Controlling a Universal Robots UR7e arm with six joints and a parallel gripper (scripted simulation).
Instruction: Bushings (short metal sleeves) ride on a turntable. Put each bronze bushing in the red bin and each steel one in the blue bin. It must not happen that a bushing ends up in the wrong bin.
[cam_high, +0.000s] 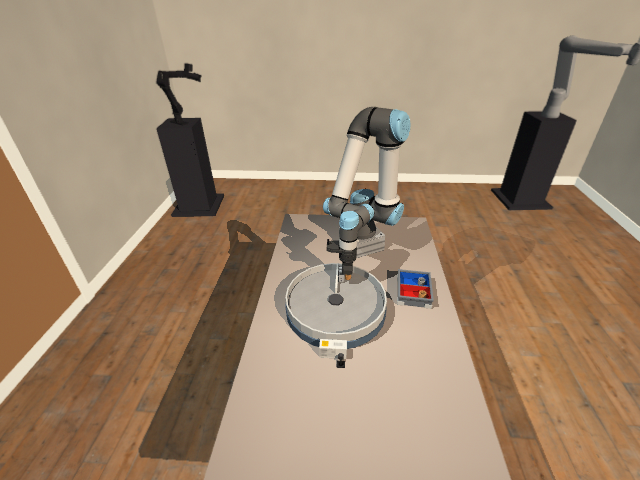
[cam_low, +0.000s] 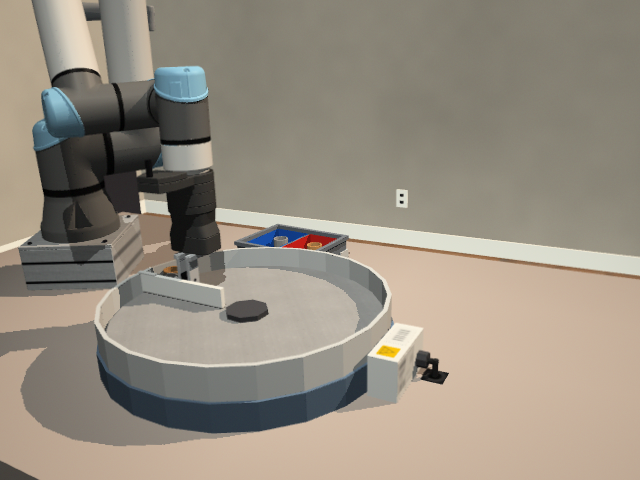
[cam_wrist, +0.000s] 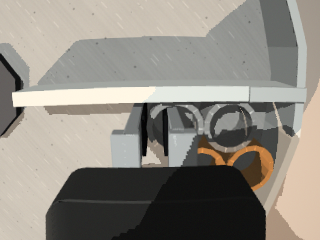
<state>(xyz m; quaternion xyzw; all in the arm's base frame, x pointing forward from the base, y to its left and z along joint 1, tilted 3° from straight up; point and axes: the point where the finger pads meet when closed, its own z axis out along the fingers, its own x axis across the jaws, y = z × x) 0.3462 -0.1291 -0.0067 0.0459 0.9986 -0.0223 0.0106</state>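
My gripper (cam_high: 342, 276) (cam_low: 185, 263) (cam_wrist: 155, 119) reaches down into the turntable (cam_high: 330, 325) (cam_low: 232, 361) at its back edge, just behind the white fence (cam_low: 180, 294) (cam_wrist: 134, 95). It is still a little open around the wall of a steel bushing (cam_wrist: 163, 116). A second steel bushing (cam_wrist: 230, 123) and a bronze bushing (cam_wrist: 256, 163) (cam_high: 349, 277) (cam_low: 169, 269) lie right beside it against the fence and rim. The blue bin (cam_high: 410, 279) (cam_low: 263, 237) holds a steel bushing (cam_high: 421, 281) (cam_low: 280, 240). The red bin (cam_high: 410, 293) (cam_low: 324, 239) holds a bronze bushing (cam_high: 422, 293) (cam_low: 313, 244).
A dark hub (cam_high: 336, 299) (cam_low: 248, 310) sits at the turntable's centre. A white control box (cam_high: 330, 345) (cam_low: 395, 361) is fixed to the turntable's front. The arm's base stands behind the turntable. The bins stand to the turntable's right on the table.
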